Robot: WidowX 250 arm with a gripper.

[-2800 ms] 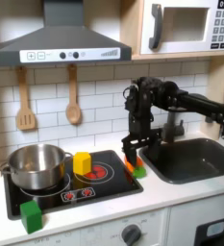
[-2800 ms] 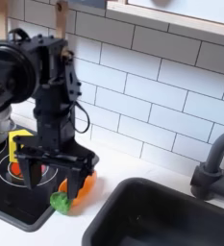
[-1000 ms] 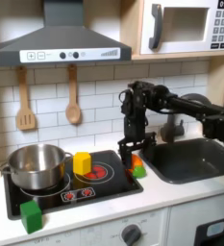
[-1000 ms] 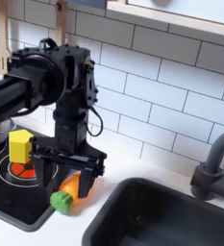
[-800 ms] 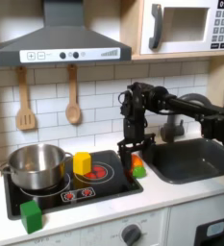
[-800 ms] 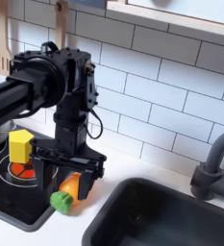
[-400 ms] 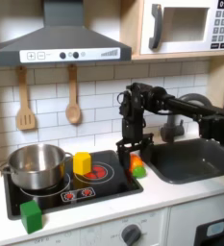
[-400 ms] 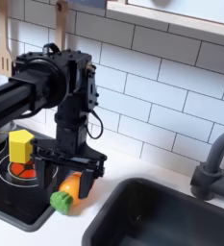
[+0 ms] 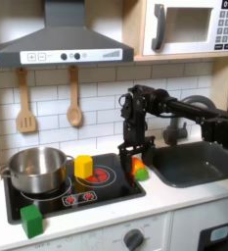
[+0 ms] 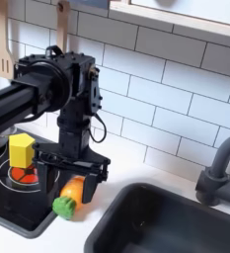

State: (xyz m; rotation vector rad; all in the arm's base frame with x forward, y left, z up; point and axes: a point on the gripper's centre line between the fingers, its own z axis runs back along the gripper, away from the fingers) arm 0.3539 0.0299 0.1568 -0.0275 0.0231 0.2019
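A toy kitchen counter with a black stovetop [image 9: 76, 201], a dark sink [image 9: 199, 165] and a white tiled wall behind. A black robot arm reaches in from the right of the first exterior view and ends in a gripper [image 9: 135, 157] near the middle of the frame, pointing straight down. In the second exterior view the gripper [image 10: 69, 175] sits at centre left, its two fingers spread wide with a toy carrot between them.

The carrot [image 10: 69, 196] is orange with a green leafy end. In the second exterior view its long axis runs from upper right to lower left, the green end pointing toward the lower left of the frame, at the stovetop's edge beside the sink. In the first exterior view the carrot [image 9: 138, 170] appears just below centre, and its shape is hard to make out; the fingers cover part of it. Whether the fingertips touch it cannot be told.

On the stovetop's left half stands a steel pot [image 9: 37, 169], with a yellow block [image 9: 83, 166] just beside it. A green block [image 9: 31, 220] sits at the lower left on the counter. Two wooden utensils [image 9: 74, 98] hang on the wall at upper left. The faucet [image 10: 218, 168] is cut off at the right edge of the second exterior view.
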